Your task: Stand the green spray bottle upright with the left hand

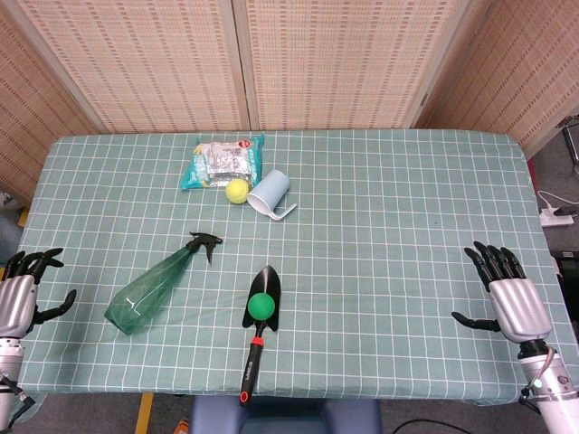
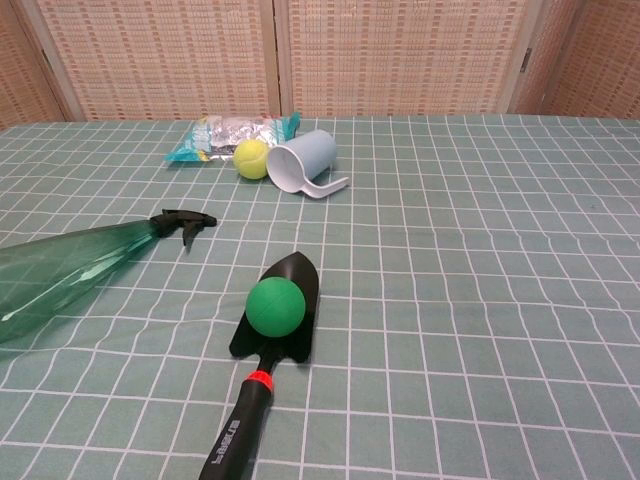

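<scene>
At the far left edge of the counter (image 1: 380, 181), the left robot hand (image 1: 23, 294) is hovering with its dark fingers spread apart, holding nothing and touching nothing. It is sitting near the base of the green spray bottle (image 1: 154, 289) but apart from it. The green spray bottle is lying on its side on the checked green cloth, its wide base pointing toward the left robot hand and its black trigger nozzle (image 1: 205, 244) pointing up and to the right. Just right of the bottle, a black trowel (image 1: 262, 321) is lying with its blade away from the robot, and a green ball (image 1: 262, 306) is resting in the blade. Further back, a crinkled snack bag (image 1: 220, 163) is lying flat, with a yellow ball (image 1: 237, 190) sitting beside it and a pale blue cup (image 1: 270, 193) tipped on its side next to the ball. At the far right, the right robot hand (image 1: 507, 294) is also showing its fingers spread wide, gripping nothing. The chest view is showing neither robot hand.
</scene>
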Motion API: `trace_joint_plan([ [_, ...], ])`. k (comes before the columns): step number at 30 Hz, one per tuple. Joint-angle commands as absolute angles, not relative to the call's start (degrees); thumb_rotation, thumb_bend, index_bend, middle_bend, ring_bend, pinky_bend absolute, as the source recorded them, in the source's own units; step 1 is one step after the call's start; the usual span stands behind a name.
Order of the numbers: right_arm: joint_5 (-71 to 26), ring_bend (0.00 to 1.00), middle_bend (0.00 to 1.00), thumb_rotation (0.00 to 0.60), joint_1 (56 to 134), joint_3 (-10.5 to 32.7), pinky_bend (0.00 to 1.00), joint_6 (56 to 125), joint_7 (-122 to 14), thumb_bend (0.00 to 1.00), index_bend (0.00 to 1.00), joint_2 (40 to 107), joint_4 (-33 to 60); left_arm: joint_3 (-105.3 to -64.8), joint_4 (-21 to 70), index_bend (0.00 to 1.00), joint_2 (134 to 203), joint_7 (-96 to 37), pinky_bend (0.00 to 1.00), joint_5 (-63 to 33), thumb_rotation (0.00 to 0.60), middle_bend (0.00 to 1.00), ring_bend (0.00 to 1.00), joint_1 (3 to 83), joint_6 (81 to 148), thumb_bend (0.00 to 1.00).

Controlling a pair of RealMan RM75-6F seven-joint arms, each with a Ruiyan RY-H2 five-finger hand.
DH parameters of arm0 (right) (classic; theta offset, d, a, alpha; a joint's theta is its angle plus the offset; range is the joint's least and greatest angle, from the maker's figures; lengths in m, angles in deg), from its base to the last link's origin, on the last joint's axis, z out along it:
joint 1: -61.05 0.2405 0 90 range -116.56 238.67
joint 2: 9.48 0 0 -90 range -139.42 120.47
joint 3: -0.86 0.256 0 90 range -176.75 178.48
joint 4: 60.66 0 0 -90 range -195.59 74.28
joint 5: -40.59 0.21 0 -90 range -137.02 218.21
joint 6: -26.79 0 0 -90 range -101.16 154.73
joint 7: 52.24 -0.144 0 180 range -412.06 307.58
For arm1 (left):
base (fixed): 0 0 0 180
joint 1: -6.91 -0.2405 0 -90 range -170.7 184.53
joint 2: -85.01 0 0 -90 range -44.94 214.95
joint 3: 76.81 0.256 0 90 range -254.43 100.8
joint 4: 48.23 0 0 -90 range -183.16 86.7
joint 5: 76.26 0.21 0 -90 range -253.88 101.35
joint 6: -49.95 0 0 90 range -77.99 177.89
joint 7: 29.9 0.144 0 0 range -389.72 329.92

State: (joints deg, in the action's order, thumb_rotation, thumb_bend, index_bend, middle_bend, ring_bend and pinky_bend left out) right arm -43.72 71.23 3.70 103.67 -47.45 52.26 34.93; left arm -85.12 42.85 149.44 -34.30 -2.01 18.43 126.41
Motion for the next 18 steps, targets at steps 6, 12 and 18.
trace_joint_plan([
  [6,-43.7,0.0,0.0,0.6,71.2,3.7,0.0,103.6,-47.4,0.0,0.05,52.2,35.1,-85.2,42.8,0.18,149.4,-34.4,0.03,-1.9,0.6,0.3,0.13,18.4,126.5,0.29],
  [12,-43.8,0.0,0.0,0.6,71.2,3.6,0.0,103.8,-47.4,0.0,0.05,52.2,35.0,-85.2,42.9,0.18,149.4,-34.5,0.03,-1.9,0.6,0.3,0.13,18.4,126.5,0.29],
  [18,-43.6,0.0,0.0,0.6,71.3,3.7,0.0,103.5,-47.2,0.0,0.05,52.3,35.1,-85.3,42.6,0.18,149.5,-34.8,0.03,-2.3,0.6,0.3,0.13,18.5,126.2,0.29],
])
